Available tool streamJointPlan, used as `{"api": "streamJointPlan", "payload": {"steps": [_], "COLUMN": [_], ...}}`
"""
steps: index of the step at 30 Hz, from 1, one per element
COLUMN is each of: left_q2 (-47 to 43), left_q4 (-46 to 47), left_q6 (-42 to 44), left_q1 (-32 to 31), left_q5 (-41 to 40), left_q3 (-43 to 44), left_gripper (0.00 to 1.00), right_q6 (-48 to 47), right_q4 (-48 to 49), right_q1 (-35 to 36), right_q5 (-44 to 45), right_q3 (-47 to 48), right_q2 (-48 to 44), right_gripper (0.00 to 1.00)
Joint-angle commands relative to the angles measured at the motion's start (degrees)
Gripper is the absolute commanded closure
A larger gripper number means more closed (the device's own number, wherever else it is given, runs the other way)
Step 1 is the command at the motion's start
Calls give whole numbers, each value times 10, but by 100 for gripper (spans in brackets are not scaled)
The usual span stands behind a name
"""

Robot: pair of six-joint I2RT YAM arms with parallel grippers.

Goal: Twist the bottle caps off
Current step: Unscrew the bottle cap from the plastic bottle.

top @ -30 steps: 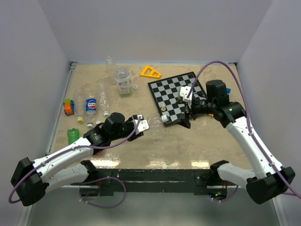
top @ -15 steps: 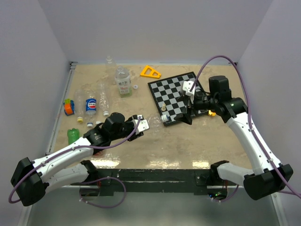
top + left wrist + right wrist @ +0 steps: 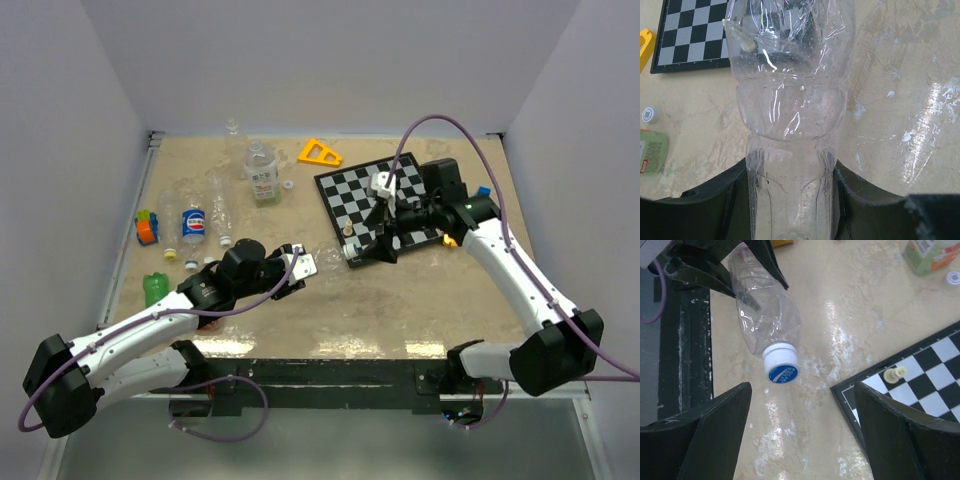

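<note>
My left gripper (image 3: 302, 265) is shut on a clear unlabelled bottle (image 3: 790, 115) and holds it on its side well above the table. In the right wrist view the bottle (image 3: 767, 315) points its white cap with a blue top (image 3: 781, 364) towards my right gripper (image 3: 802, 390). That gripper is open and empty. The cap sits a little beyond its fingertips, apart from both. In the top view the right gripper (image 3: 385, 250) hangs over the chessboard's near-left corner, to the right of the bottle.
A chessboard (image 3: 385, 205) holds a small pale chess piece (image 3: 895, 373). A white-green-orange label bottle (image 3: 262, 175) stands at the back, a loose white cap (image 3: 288, 184) beside it. A cola-label bottle (image 3: 194, 224), clear bottles, a green bottle (image 3: 155, 288) and a yellow triangle (image 3: 319, 153) lie around.
My right arm has swung left over the chessboard, bringing its open gripper closer to the bottle's cap. The left arm and bottle have not moved.
</note>
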Motion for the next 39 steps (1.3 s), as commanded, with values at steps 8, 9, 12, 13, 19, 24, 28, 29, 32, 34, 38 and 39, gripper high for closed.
{"api": "streamJointPlan", "payload": {"steps": [8, 9, 12, 13, 19, 24, 28, 29, 32, 34, 38, 39], "left_q2": [-3, -3, -3, -3, -6, -7, -5, -5, -4, -4, -4, -6], "left_q4": [14, 14, 14, 14, 14, 14, 15, 15, 15, 14, 16, 16], "left_q6": [2, 3, 1, 1, 1, 1, 1, 1, 1, 1, 1, 1], "left_q1": [2, 2, 2, 2, 2, 2, 2, 2, 2, 2, 1, 2], "left_q5": [-5, -4, -5, -5, -7, -9, -8, -6, -4, -4, -6, -5], "left_q3": [2, 2, 3, 3, 1, 1, 1, 1, 2, 0, -1, -1], "left_gripper": [100, 100, 100, 100, 100, 100, 100, 100, 100, 100, 100, 100], "right_q6": [22, 21, 16, 13, -51, -153, -313, -359, -497, -555, -575, -570], "right_q4": [9, 8, 3, 1, -50, -106, -147, -149, -139, -82, 72, 68], "right_q1": [48, 49, 52, 53, 54, 55, 55, 55, 55, 55, 55, 55], "right_q5": [-33, -34, -38, -40, -57, -30, 28, 39, 76, 100, 122, 111], "right_q3": [21, 22, 22, 24, 48, 64, 60, 54, 33, 4, -76, -73], "right_q2": [48, 49, 53, 54, 74, 79, 53, 37, -1, -39, -115, -111], "right_gripper": [27, 30, 39, 45, 90, 100, 100, 100, 100, 100, 100, 100]}}
